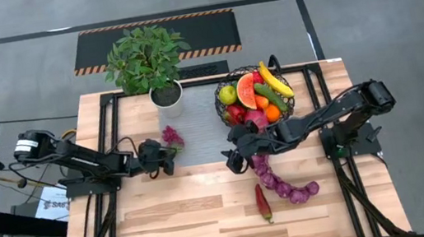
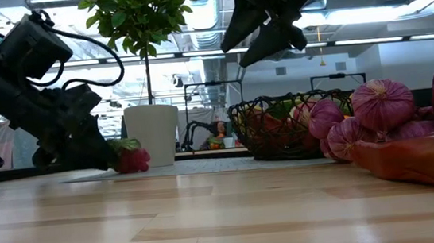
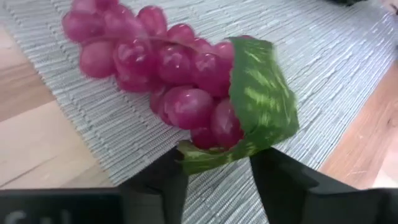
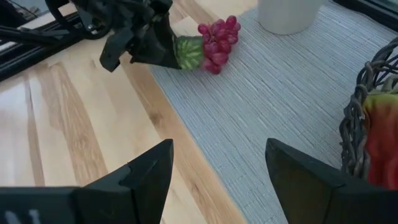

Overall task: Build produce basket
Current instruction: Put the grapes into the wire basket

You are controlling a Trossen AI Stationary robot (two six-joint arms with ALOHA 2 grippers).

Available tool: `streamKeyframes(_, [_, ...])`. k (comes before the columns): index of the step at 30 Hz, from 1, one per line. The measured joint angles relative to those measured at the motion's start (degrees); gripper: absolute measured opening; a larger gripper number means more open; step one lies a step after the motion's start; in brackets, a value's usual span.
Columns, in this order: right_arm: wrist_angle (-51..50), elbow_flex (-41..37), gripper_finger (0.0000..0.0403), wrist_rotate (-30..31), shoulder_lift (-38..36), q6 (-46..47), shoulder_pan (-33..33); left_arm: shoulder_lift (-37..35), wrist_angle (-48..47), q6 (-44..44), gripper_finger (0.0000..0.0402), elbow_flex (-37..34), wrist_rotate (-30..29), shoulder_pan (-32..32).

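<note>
Left end effector (image 3: 214, 177) is closing on the green leaf of a bunch of red grapes (image 3: 155, 62) lying on the grey mat (image 4: 280, 93) near the table's middle. Right end effector (image 4: 214, 177), fingers apart, hovers beside the wire basket (image 1: 253, 100) of produce toward the table's back edge.

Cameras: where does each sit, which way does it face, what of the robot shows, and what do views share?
High: above the table, facing down; both arms, basket, plant.
Low: at tabletop height, facing level across; both arms enter from above.
Left wrist: on the left arm, facing the grapes; left gripper closing on their leaf.
Right wrist: on the right arm, facing the mat; right gripper open.
Shared: both wrist views show the grapes.
</note>
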Motion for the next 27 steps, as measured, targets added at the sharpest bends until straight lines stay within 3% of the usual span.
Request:
streamKeyframes(13, [0.4, 0.0, 0.0275, 0.6, 0.0, 0.0, 0.0, 0.0, 0.1, 3.5, 0.0009, 3.4, 0.0, -0.4])
streamKeyframes(27, [0.3, 0.0, 0.0275, 1.9, 0.0, -1.1, 0.0, 0.0, 0.0, 5.4, 0.0, 7.7, 0.0, -5.1])
